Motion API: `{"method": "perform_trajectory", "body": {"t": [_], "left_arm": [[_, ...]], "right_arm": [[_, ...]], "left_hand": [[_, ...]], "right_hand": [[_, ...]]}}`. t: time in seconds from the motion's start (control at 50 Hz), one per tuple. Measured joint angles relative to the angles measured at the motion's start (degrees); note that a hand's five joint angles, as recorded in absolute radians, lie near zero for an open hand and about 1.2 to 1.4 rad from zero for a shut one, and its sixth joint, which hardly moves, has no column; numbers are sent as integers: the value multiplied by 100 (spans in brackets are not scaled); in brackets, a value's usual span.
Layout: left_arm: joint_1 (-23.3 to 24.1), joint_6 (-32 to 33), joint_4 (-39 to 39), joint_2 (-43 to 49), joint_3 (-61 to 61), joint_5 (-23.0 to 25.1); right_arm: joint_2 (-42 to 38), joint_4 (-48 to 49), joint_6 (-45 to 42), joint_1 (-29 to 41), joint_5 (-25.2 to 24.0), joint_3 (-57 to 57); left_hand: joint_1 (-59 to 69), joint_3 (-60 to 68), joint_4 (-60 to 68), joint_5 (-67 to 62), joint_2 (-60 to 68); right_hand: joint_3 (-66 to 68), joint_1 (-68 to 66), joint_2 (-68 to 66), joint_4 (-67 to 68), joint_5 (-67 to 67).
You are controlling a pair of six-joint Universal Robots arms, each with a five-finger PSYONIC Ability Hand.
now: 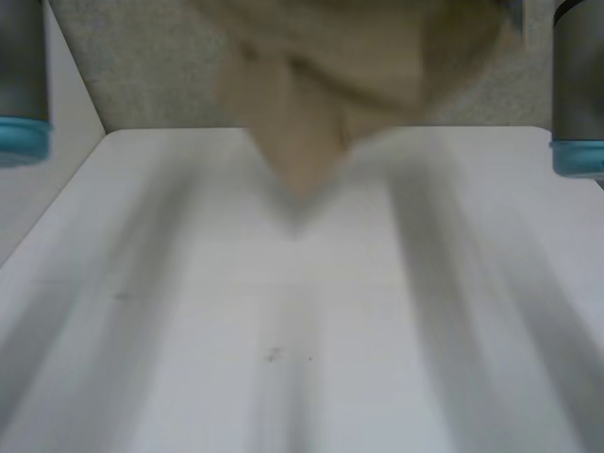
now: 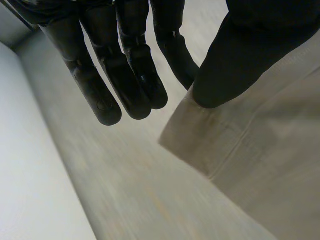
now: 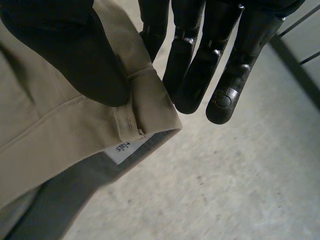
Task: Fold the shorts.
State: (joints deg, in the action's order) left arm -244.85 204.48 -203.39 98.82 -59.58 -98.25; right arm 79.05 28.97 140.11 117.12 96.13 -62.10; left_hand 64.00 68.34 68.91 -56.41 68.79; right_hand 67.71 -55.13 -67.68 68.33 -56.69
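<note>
The beige shorts (image 1: 311,85) hang in the air above the far edge of the white table (image 1: 302,330), their lowest point drooping down to a tip. My left hand (image 2: 125,75) pinches a hemmed corner of the shorts (image 2: 260,150) between its thumb and its straight fingers. A waistband corner of the shorts (image 3: 45,125), with a belt loop and a white label, is pinched by my right hand (image 3: 200,65) in the same way. Both arms are raised, the left arm (image 1: 19,75) and the right arm (image 1: 578,85) at either side.
Grey floor (image 1: 142,66) lies beyond the table's far edge. A few small dark specks (image 1: 274,355) mark the tabletop near the middle.
</note>
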Motion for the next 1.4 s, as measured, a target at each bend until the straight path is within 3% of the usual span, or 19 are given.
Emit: {"method": "perform_trajectory", "body": {"t": [0.1, 0.24, 0.52, 0.66, 0.88, 0.96, 1.12, 1.14, 1.16, 1.18, 1.22, 1.24, 1.32, 1.4], "left_arm": [[105, -7, -380, -686, -754, 47], [199, -13, -294, -1313, -1503, 72], [242, -3, -134, -1681, -1492, 90], [139, 1, 120, -865, -1598, 305], [73, 36, 571, 1603, -1606, 464], [64, 76, 458, 2361, -1072, 462], [-6, 114, -272, 3517, 969, 439], [-9, 114, -309, 3569, 1068, 439], [-18, 117, -447, 3777, 1457, 443], [-20, 117, -489, 3845, 1575, 445], [-16, 119, -584, 4033, 1866, 460], [-5, 122, -642, 4178, 2042, 480], [41, 157, -697, 4417, 2218, 493], [79, 207, -690, 4492, 2078, 416]], "right_arm": [[144, -287, 22, 82, -18, -123], [304, -983, 16, 289, -8, -350], [963, -1828, 15, 379, -5, -626], [459, -2337, 17, 359, -92, -903], [-1298, -2562, 233, 341, -164, -1127], [-1863, -2197, 362, 329, -143, -793], [-2716, -398, 391, 295, 35, 225], [-2780, -293, 379, 291, 48, 313], [-2973, -77, 338, 280, 80, 569], [-3030, -35, 326, 276, 85, 643], [-3246, 16, 275, 265, 104, 904], [-3403, -20, 235, 257, 112, 1088], [-3613, -336, 192, 237, 128, 1327], [-3516, -764, 329, 191, 155, 1178]], "left_hand": [[0, 0, 0, -45, 0], [-3, 1, 0, -53, 7], [-3, 11, 0, -53, 8], [-3, 11, 1, -53, 8], [-3, 12, 1, -53, 8], [-3, 12, 1, -53, 8], [-3, 12, 1, -53, 11], [-3, 12, 1, -53, 11], [-32, -17, -31, -30, -21], [-310, -443, -475, 327, -526], [-813, -1046, -1102, 873, -1128], [-2232, -2309, -2396, 2132, -2502], [-5140, -5109, -5242, 4939, -5262], [-5302, -5602, -5715, 5364, -5710]], "right_hand": [[0, 0, 0, 0, 0], [31, 0, 0, 4, 0], [31, 0, 0, 5, 0], [31, 0, 0, 5, 0], [31, 0, 0, 5, -1], [31, -42, 0, 6, -1], [31, -42, 0, 5, -1], [-101, 7, 109, -81, 44], [-1331, 1195, 1462, -1364, 1239], [-1331, 1195, 1462, -1364, 1239], [-3055, 2766, 3121, -3096, 2880], [-4808, 4100, 4877, -4860, 4636], [-5547, 4323, 5491, -5475, 5265], [-5546, 4323, 5491, -5475, 5265]]}}
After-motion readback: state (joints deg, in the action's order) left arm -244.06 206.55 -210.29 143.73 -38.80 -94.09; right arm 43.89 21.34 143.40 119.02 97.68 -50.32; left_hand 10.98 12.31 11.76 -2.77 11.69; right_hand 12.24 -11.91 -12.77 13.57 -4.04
